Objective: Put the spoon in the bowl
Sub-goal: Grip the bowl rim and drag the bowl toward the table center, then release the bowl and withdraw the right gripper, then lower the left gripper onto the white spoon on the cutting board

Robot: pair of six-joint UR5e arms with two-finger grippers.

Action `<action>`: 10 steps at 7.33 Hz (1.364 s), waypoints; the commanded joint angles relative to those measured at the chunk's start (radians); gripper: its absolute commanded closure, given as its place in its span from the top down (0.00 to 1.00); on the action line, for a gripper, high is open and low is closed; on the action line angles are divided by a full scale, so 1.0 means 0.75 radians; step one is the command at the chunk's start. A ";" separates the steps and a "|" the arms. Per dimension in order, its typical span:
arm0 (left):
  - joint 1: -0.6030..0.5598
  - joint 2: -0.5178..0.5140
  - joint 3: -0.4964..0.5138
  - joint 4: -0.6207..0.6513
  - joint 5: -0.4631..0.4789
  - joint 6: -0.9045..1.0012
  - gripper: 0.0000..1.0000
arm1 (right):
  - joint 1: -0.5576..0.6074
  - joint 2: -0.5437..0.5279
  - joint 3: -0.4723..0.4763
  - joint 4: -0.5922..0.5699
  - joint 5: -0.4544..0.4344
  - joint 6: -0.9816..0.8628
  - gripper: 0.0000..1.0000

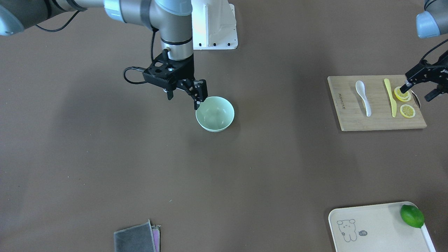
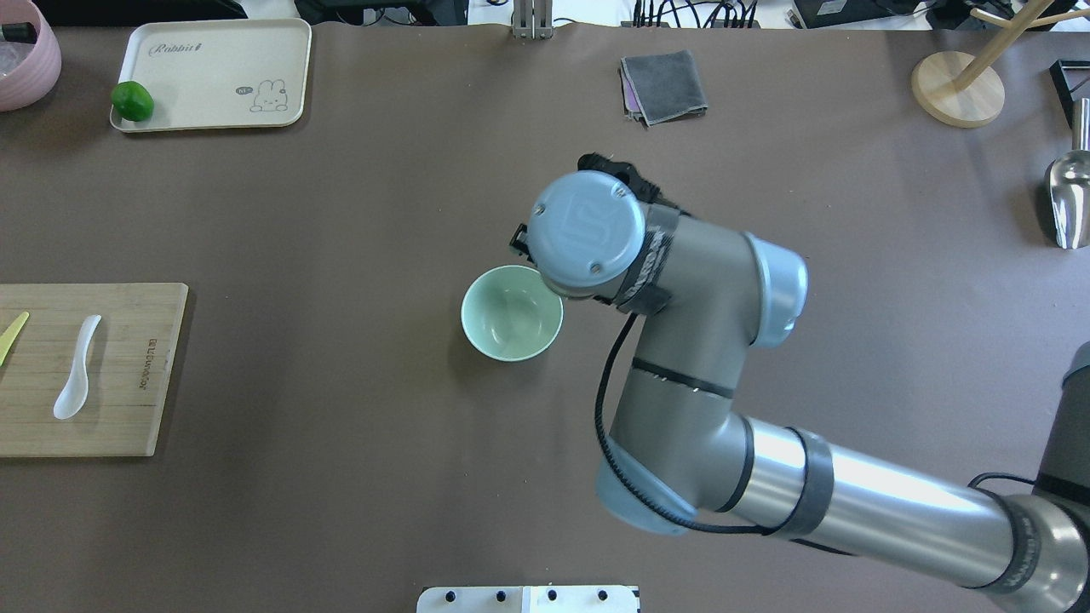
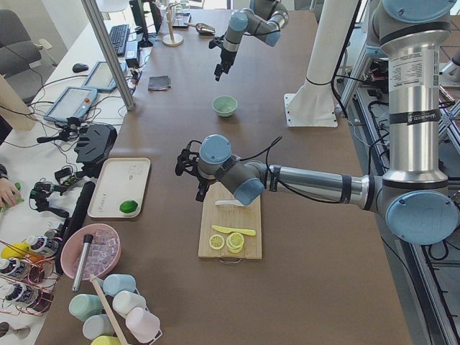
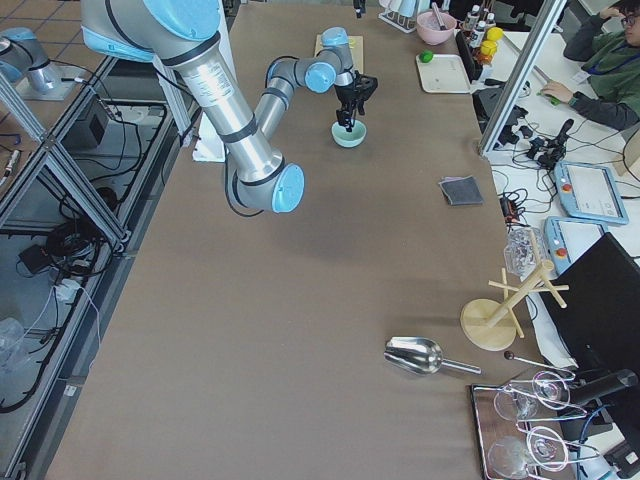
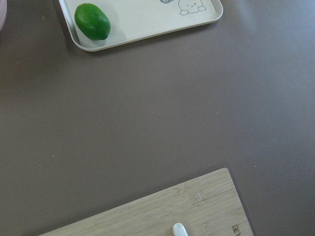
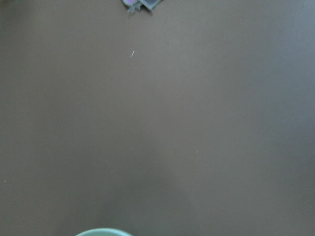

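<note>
You have the spoon (image 1: 363, 98) lying ungrasped on the board (image 1: 350, 120) at frame right, well apart from the empty bowl (image 1: 215, 113) at centre, left hand (image 1: 418, 91) apart near it, right hand (image 1: 183, 100) apart at the bowl's rim: pick and placement both outstanding.

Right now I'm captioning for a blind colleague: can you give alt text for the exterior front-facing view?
A white spoon lies on a wooden cutting board at the view's right, untouched; the left gripper is open by lemon slices there. Mid-table, the right gripper is open beside an empty mint bowl.
</note>
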 commanded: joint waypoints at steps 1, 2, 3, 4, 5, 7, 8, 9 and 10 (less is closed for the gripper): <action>0.231 0.123 -0.006 -0.248 0.224 -0.333 0.98 | 0.309 -0.309 0.220 -0.002 0.279 -0.529 1.00; 0.323 0.177 -0.006 -0.311 0.314 -0.397 0.98 | 0.430 -0.444 0.277 0.055 0.406 -0.704 1.00; 0.385 0.192 -0.006 -0.323 0.404 -0.446 0.94 | 0.535 -0.615 0.286 0.214 0.517 -0.855 1.00; 0.460 0.190 0.003 -0.323 0.502 -0.493 0.85 | 0.639 -0.783 0.284 0.355 0.613 -0.991 1.00; 0.520 0.175 0.023 -0.324 0.566 -0.504 0.79 | 0.762 -0.912 0.284 0.425 0.715 -1.158 1.00; 0.573 0.155 0.078 -0.324 0.614 -0.500 0.58 | 0.952 -1.093 0.280 0.428 0.792 -1.459 1.00; 0.580 0.122 0.117 -0.326 0.638 -0.498 0.56 | 0.983 -1.114 0.276 0.424 0.794 -1.509 1.00; 0.598 0.098 0.148 -0.326 0.663 -0.500 0.53 | 0.992 -1.128 0.276 0.428 0.798 -1.513 1.00; 0.598 0.089 0.152 -0.328 0.669 -0.502 0.39 | 0.998 -1.128 0.276 0.428 0.800 -1.513 1.00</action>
